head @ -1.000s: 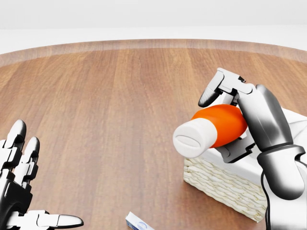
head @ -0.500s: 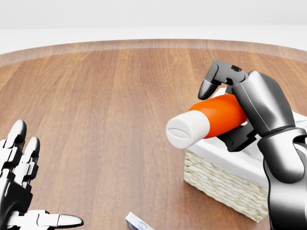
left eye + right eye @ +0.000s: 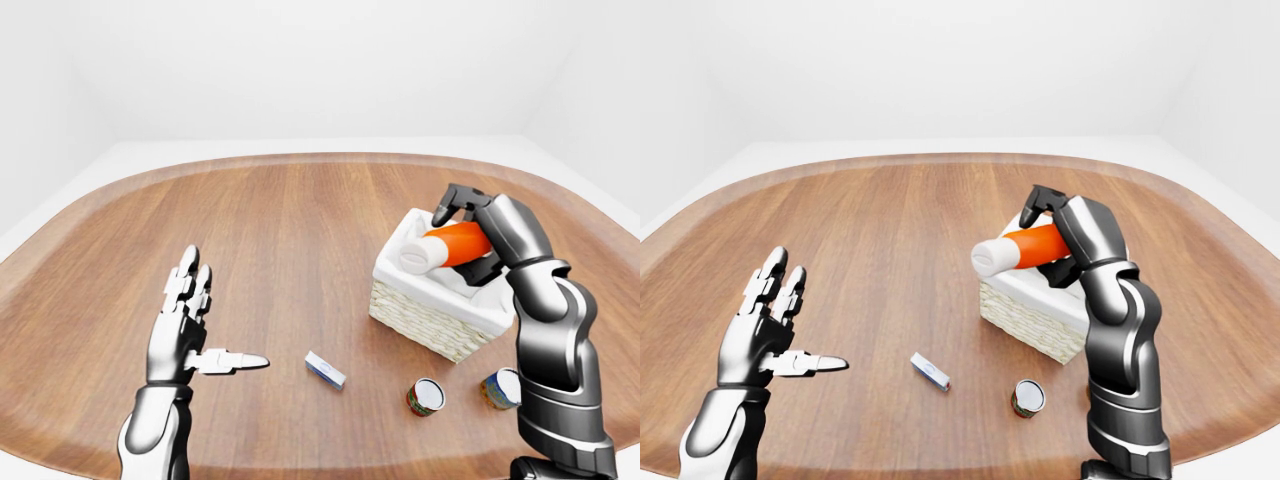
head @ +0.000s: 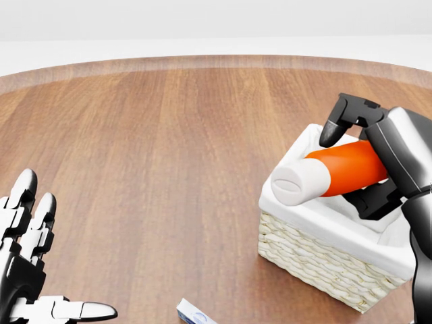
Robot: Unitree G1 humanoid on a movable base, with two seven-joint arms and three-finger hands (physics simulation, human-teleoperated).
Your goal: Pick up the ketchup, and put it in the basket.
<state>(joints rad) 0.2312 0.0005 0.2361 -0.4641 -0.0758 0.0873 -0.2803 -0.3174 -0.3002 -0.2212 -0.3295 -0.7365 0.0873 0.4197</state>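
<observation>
Illumination is bright, even and diffuse across all three views; no single light source can be identified. Shadows are soft and faint: a pale shade sits under the basket (image 4: 317,256) on the wooden table (image 3: 290,230), and the small cans (image 3: 427,396) cast only slight dark rims. The metallic right hand (image 4: 378,155) carries smooth highlights and dark reflections without harsh glare; the ketchup (image 4: 331,172) shows a mild sheen. The render is sharp throughout, with no motion blur. The eye views bow the table edge, indicating wide-angle distortion. White walls are near blown out.
</observation>
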